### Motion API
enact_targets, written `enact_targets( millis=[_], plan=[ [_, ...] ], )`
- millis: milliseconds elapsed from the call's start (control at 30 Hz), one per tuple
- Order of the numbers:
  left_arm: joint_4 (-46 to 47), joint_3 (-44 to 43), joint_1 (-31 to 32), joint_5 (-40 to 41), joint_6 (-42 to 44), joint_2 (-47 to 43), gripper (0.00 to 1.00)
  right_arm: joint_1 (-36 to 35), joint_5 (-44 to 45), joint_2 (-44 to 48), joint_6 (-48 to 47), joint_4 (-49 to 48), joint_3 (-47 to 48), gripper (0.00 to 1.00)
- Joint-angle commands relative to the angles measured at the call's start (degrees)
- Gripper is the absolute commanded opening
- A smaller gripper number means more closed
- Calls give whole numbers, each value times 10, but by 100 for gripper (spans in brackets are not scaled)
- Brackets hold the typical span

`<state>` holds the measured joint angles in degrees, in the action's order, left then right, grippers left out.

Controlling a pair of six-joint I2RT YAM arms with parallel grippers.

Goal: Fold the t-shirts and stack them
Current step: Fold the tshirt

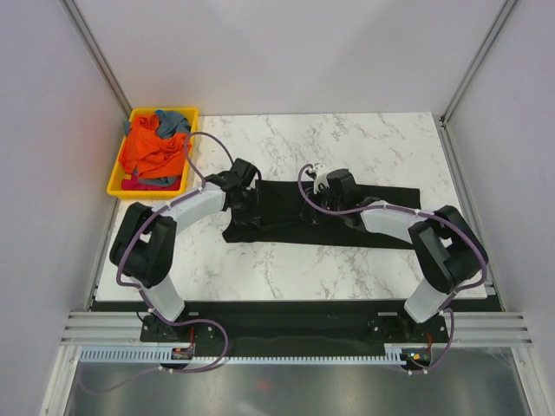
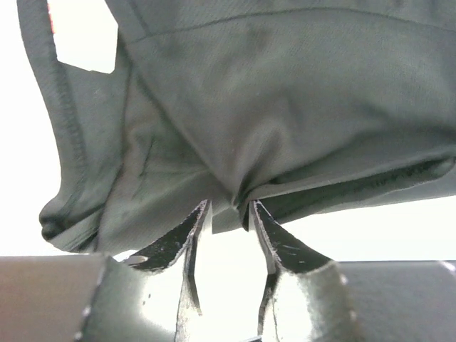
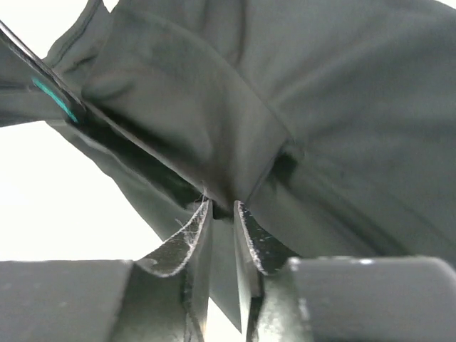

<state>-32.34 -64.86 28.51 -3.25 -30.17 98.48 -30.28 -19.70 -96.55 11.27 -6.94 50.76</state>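
A large black t-shirt [image 1: 347,221] lies stretched across the middle of the marble table. My left gripper [image 1: 245,186] is at its left part and is slightly open at a bunched fold of the black cloth [image 2: 271,121], just above the fingertips in the left wrist view [image 2: 229,210]. My right gripper [image 1: 325,192] is near the shirt's middle top edge and is opening at another fold of it [image 3: 285,92], with cloth running down between the fingers [image 3: 222,208]. Bright orange [image 1: 152,152] and grey-blue [image 1: 173,120] t-shirts lie crumpled in the tray.
A yellow plastic tray [image 1: 117,184] holds the other shirts at the back left corner of the table. Grey walls and metal posts enclose the table on the left, right and back. The marble top [image 1: 347,143] shows behind the black shirt.
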Motion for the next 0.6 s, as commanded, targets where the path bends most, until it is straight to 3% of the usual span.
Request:
enact_targets(
  millis=[0,200,567],
  plan=[
    [-28,-28,-2,44,2,-37,35,-4,8,50,-6,-23,-24,27],
    [-29,-99,-35,40,17,7,34,-4,28,64,23,-2,-1,38],
    [-37,-279,-112,4,60,182,29,-30,36,-14,91,-39,24,34]
  ],
)
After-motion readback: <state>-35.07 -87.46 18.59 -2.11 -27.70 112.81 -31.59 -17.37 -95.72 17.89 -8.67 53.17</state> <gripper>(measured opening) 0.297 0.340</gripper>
